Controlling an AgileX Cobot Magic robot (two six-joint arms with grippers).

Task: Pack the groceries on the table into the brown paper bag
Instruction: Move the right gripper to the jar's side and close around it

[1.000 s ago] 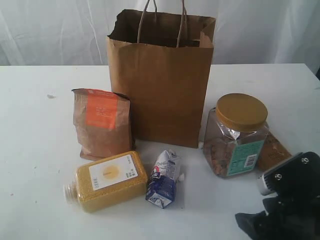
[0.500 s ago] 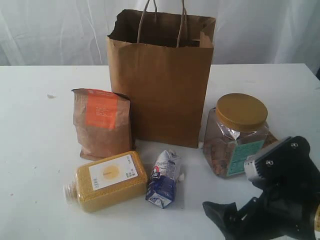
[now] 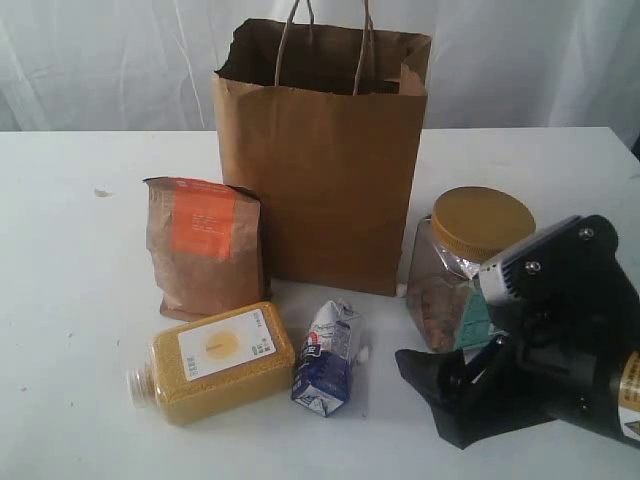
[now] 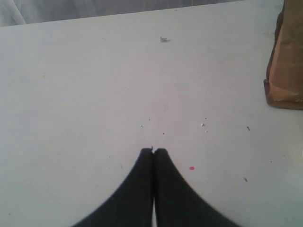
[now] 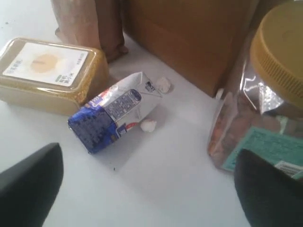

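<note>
The tall brown kraft paper bag with string handles stands upright toward the back of the white desk. Just beside its left front stands the brown pouch with an orange label. In front of that pouch the yellow grain bottle lies on its side, and the small blue-white carton lies just beside it. The clear jar with a yellow lid stands to the bag's right. The right gripper hangs in front of the jar, partly hiding it, jaws spread wide and holding nothing, with the carton ahead of it. The left gripper is closed and empty over bare desk.
</note>
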